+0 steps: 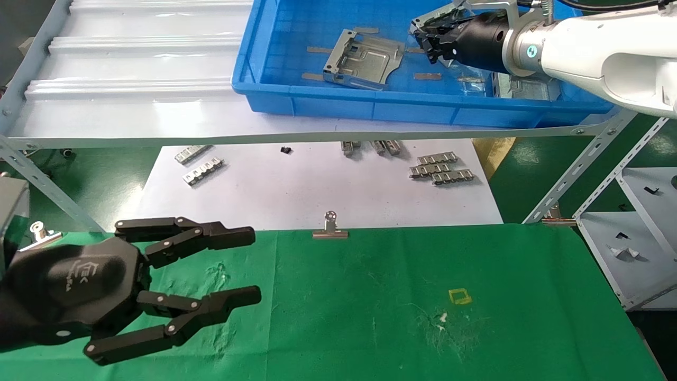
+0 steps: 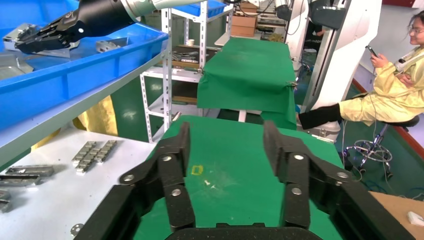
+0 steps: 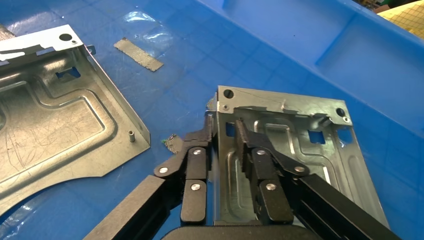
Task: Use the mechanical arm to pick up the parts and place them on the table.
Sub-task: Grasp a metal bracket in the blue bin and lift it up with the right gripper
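right end effector (image 3: 225, 135) closing around part's (image 3: 295, 145) folded edge

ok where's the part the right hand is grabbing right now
It's in the blue bin on the shelf, at the head view's upper right. The right hand is closing around the part's folded edge, beside another part lying on the bin's floor.

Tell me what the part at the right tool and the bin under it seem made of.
The part, with its edge between the right tool's fingers, looks like stamped sheet metal, likely zinc-plated steel: dull silver sheen, fine scratches, embossed channel. The bin looks like moulded blue plastic: uniform colour, soft gloss, rounded walls.
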`<state>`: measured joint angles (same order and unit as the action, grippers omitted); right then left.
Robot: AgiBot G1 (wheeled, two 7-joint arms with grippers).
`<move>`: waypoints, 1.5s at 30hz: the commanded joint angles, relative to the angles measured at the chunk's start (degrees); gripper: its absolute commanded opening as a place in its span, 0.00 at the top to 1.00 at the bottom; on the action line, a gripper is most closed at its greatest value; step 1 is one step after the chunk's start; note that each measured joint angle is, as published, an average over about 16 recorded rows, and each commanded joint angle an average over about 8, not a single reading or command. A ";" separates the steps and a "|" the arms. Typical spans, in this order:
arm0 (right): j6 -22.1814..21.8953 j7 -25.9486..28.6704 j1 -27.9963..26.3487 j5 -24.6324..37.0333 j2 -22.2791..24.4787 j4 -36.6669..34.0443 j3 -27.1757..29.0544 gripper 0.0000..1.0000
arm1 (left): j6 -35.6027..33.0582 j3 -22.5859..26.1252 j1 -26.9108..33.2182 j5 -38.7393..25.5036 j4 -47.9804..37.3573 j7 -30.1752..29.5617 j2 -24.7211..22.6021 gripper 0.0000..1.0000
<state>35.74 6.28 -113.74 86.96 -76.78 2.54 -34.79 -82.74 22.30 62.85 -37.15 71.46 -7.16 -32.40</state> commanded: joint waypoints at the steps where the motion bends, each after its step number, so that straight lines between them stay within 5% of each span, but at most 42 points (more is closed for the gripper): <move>1: 0.01 -0.13 0.16 0.07 0.02 0.02 -0.09 1.00 | 0.00 0.00 0.00 0.00 0.00 0.00 0.00 0.00; 16: 5.09 -3.37 -1.79 -4.09 2.86 2.13 2.61 1.00 | 0.00 0.00 0.00 0.00 0.00 0.00 0.00 0.00; 20: 12.47 -6.19 -3.44 -6.00 5.27 3.98 3.75 1.00 | 0.00 0.00 0.00 0.00 0.00 0.00 0.00 0.00; 28: 35.86 -11.75 -5.79 -7.31 11.61 6.85 3.72 1.00 | 0.00 0.00 0.00 0.00 0.00 0.00 0.00 0.00; 34: 47.30 -14.98 -5.29 -8.16 16.34 8.92 3.77 1.00 | 0.00 0.01 0.00 0.00 0.00 0.00 0.00 0.00; 39: 54.64 -15.91 -4.29 -9.01 19.18 13.02 2.40 1.00 | 0.00 0.01 0.00 0.00 0.00 0.00 0.00 0.00; 45: 56.67 -12.18 0.17 -14.19 23.07 25.42 -4.69 1.00 | 0.00 0.01 0.00 0.00 0.00 0.00 0.00 0.00</move>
<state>92.05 -5.26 -113.80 71.63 -53.01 28.69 -40.15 -82.74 22.31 62.86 -37.14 71.46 -7.15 -32.40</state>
